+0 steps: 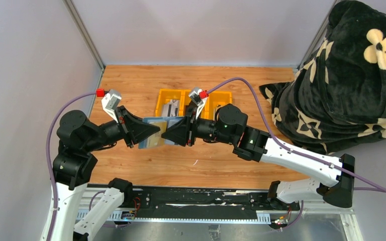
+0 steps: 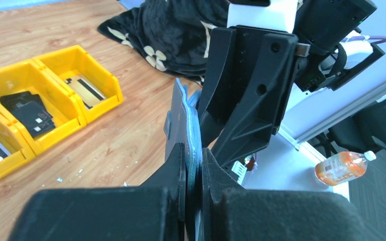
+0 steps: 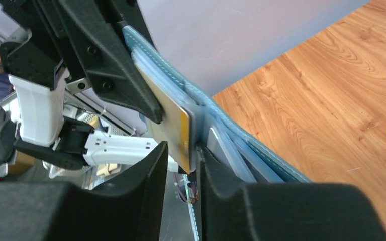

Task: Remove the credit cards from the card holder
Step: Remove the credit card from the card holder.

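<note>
Two claws share one card holder [image 1: 153, 122], held off the table at the middle of the top view. The left gripper [image 2: 193, 155] pinches its edge, and the right gripper [image 3: 181, 155] is closing on one gold-edged card [image 3: 173, 120] not yet out of its slot.

If the left pinch is weak, the holder could come away with the card (or the card could slip free).

Count: one holder, one card about to be gripped, and one yellow tray [image 2: 35, 63] with three compartments.
</note>
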You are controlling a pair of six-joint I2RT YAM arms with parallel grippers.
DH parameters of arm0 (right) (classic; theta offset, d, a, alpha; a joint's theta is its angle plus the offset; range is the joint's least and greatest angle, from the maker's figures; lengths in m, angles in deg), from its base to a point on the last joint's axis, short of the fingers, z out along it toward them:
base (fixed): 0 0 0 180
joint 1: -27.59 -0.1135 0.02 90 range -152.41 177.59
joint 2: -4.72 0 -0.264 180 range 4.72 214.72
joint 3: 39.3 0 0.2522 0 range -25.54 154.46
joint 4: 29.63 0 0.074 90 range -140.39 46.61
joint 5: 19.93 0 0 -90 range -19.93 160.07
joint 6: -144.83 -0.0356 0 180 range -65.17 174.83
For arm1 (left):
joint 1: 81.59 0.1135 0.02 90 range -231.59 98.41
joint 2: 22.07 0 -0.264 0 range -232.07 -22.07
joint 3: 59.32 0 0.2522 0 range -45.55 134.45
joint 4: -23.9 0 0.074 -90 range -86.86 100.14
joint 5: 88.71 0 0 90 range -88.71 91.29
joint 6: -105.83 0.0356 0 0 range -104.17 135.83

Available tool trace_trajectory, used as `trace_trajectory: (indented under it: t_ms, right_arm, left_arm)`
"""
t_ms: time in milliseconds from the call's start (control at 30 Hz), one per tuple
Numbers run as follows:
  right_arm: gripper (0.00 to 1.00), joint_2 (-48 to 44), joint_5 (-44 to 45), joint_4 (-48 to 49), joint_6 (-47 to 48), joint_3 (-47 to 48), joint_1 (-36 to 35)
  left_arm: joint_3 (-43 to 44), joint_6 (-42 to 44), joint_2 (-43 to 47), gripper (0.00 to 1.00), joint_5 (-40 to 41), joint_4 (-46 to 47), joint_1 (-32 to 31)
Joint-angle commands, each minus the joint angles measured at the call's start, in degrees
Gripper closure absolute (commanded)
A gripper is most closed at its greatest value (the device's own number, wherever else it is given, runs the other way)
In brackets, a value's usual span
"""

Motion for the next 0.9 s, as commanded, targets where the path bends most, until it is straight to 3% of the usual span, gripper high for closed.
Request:
trace_trajectory:
  t_ms: [0, 100, 200, 333, 433, 600, 733, 867]
  right_arm:
    - [0.77, 2.33, 6.79, 10.27, -2.52, -2.25, -0.34]
    - [0.9, 1.55, 6.65, 13.21, -4.49, -4.57, -0.26]
    - [1.0, 0.8, 5.26, 17.84, -7.01, -7.46, 0.26]
    - [1.0, -0.15, 2.26, 23.31, -10.88, -11.11, 1.71]
    - [1.0, -1.43, 2.75, 24.48, -12.14, -13.13, 2.41]
    - [1.0, -1.97, 3.0, 24.59, -12.84, -13.49, 2.82]
    - [1.0, -1.82, 1.74, 25.59, -13.14, -12.92, 2.93]
    - [1.0, -1.07, 0.45, 26.13, -13.93, -11.84, 2.9]
  left_arm:
    - [0.14, -4.9, 1.25, 0.96, -8.0, 2.65, -1.11]
    - [0.0, -4.82, 1.38, 0.95, -8.04, 2.61, -1.11]
    - [-0.28, -4.98, 1.25, 0.86, -8.42, 2.74, -1.11]
    - [-0.86, -5.26, 1.22, 0.66, -9.85, 3.25, -1.15]
    - [-1.94, -7.53, 1.4, 0.59, -13.42, 5.31, -1.11]
    - [-2.54, -6.98, 1.64, 0.76, -15.84, 5.98, -1.11]
    - [-0.42, 2.07, 1.52, 1.0, -11.66, -1.56, -1.16]
    - [1.49, 7.5, 1.41, 1.0, -6.78, -5.87, -1.15]
